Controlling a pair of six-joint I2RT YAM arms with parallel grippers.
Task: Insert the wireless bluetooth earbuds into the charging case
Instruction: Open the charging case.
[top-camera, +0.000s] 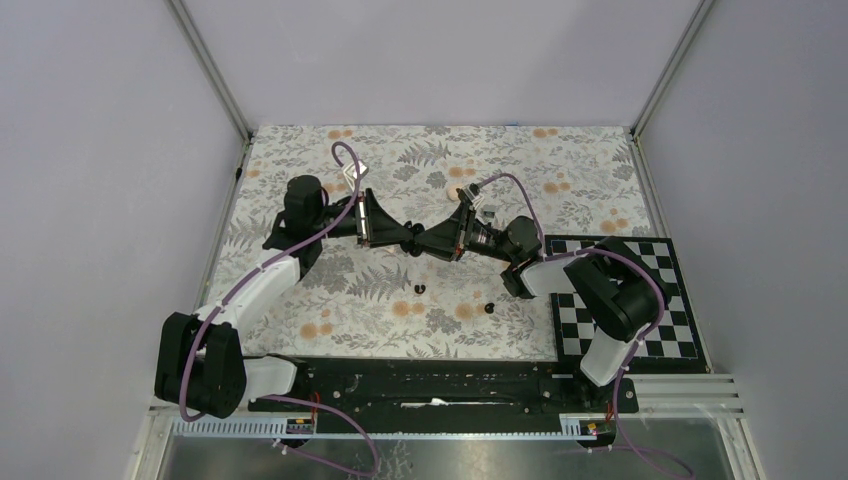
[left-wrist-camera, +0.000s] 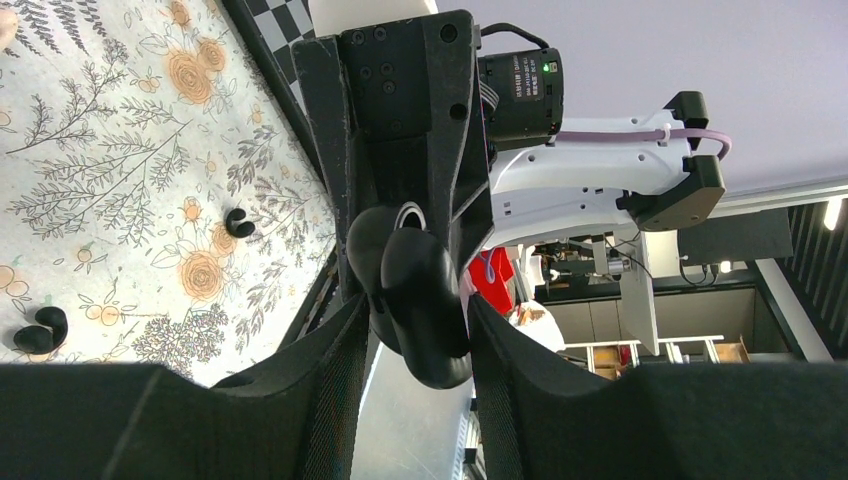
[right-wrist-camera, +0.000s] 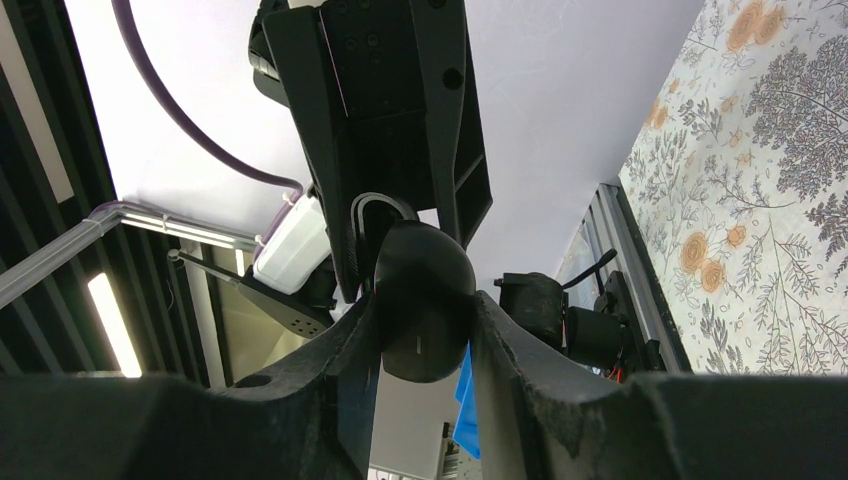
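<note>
Top external view shows the left gripper (left-wrist-camera: 415, 335) and right gripper (right-wrist-camera: 420, 335) meeting above the counter (top-camera: 560, 160), only the right pinching the charging case (left-wrist-camera: 420, 270) aloft between them. It looks rigid, light and glossy, so likely slippery, and is best held across its broad flanks. The earbuds (top-camera: 419, 289) lie below, tiny and unobstructed
</note>
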